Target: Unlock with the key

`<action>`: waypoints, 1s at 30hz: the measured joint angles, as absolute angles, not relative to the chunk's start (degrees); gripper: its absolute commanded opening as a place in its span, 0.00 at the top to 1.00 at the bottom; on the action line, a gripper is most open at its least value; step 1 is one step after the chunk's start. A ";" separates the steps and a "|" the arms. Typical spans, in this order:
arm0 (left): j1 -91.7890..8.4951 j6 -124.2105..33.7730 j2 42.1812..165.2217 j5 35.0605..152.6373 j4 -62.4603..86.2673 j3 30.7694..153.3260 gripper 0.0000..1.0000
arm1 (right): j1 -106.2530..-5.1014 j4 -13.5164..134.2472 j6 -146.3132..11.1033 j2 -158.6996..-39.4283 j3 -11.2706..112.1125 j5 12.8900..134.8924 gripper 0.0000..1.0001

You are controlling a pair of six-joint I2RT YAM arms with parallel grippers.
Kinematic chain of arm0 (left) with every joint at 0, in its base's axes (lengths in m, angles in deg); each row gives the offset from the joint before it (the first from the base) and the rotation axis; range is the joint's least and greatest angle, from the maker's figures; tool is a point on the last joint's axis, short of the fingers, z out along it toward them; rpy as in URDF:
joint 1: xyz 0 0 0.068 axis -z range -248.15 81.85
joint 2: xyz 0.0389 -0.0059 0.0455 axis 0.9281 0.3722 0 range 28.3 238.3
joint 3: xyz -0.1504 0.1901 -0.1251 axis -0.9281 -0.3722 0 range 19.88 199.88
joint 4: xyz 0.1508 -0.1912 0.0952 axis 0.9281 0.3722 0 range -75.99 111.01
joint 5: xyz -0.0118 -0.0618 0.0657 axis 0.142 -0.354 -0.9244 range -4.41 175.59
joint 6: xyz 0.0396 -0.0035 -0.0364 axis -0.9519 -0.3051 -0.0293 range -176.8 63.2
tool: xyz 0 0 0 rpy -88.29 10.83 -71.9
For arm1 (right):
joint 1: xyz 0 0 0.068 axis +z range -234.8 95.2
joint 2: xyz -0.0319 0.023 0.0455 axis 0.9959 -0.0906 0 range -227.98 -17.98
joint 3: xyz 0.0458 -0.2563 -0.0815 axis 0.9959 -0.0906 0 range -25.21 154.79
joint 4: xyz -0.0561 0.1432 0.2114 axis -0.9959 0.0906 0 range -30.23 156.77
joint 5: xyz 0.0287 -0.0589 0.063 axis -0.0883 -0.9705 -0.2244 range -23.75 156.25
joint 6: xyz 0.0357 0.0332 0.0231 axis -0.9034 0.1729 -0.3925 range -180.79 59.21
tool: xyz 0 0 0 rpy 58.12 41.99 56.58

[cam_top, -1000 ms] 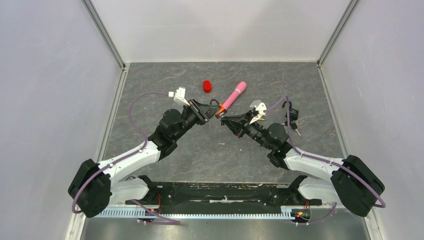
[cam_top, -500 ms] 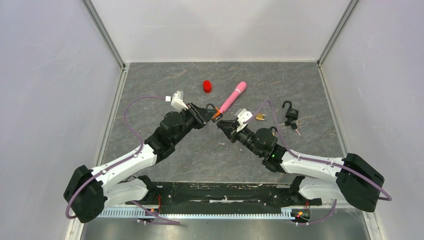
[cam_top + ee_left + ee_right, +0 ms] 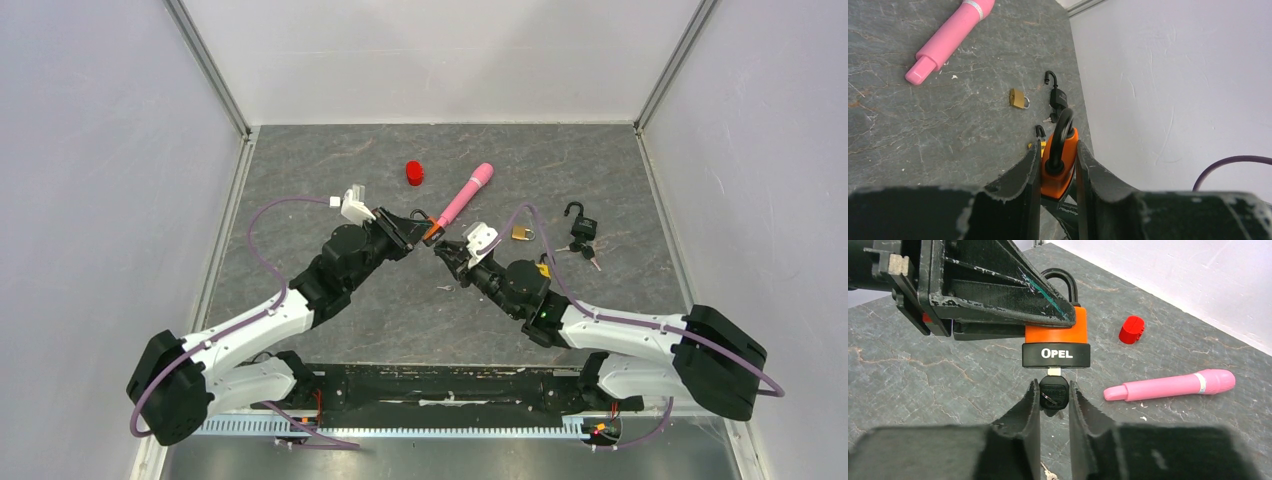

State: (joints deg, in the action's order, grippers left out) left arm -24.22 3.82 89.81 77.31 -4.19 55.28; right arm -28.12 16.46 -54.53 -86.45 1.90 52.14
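The left jaws are closed on the orange padlock [image 3: 1055, 335], one jaw on each flat side of its body. They hold it off the surface [image 3: 400, 310], with the black shackle pointing away from the left wrist and apparently seated in the body. The black band at the lock's base, printed OPEL, faces the right arm [image 3: 610, 325]. The right jaws are pinched on the black head of the key [image 3: 1053, 390], and its short metal blade runs straight into the keyhole in that base. The two sets of jaws meet nose to nose above the middle of the surface, with the left arm [image 3: 260, 320] reaching in from the other side. Behind them a pink cylinder [image 3: 463, 193] lies flat, with a small red cap [image 3: 414, 173] near its far end. To the right lies a small brass padlock [image 3: 522, 233]. Farther right is a black padlock [image 3: 583, 226] with its shackle swung open and keys beside it.
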 measured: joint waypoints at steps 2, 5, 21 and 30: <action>-24.12 4.32 89.61 77.01 -3.69 55.28 0.98 | -28.12 16.57 -54.35 -86.17 1.88 52.58 0.61; -23.22 5.72 88.94 77.27 -1.81 55.14 0.98 | -28.49 17.14 -52.15 -85.03 1.53 52.93 0.53; -25.03 13.13 88.28 81.73 2.96 53.20 0.98 | -27.40 2.65 -35.03 -77.49 -12.39 60.16 0.46; -27.04 15.43 88.30 84.68 2.96 52.96 0.98 | -27.13 -2.82 -22.18 -77.42 -15.74 67.86 0.50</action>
State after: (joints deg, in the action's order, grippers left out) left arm -27.04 15.43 88.30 84.68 2.96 52.96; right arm -27.13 -2.82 -22.18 -77.42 -15.74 67.86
